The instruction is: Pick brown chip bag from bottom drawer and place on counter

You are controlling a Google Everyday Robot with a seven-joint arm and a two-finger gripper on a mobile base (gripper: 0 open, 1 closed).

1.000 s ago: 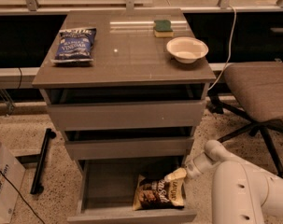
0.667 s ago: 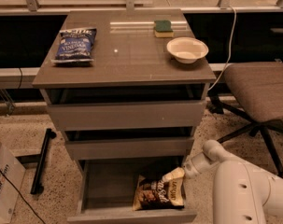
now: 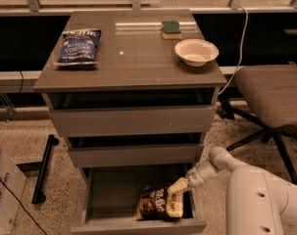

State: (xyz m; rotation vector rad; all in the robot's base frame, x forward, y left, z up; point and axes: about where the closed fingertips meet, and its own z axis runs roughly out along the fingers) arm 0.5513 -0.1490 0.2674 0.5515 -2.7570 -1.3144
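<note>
The brown chip bag lies in the open bottom drawer, towards its right front, dark brown and cream-yellow with white lettering. My gripper reaches down from the right into the drawer and is at the bag's upper right corner, touching or nearly touching it. The white arm comes in from the lower right. The counter is the grey-brown top of the cabinet.
On the counter are a blue vinegar chip bag at the left, a white bowl at the right and a green sponge at the back. The two upper drawers are slightly open. An office chair stands to the right.
The gripper has shifted slightly left, closer onto the bag's corner. The bag has shifted slightly left.
</note>
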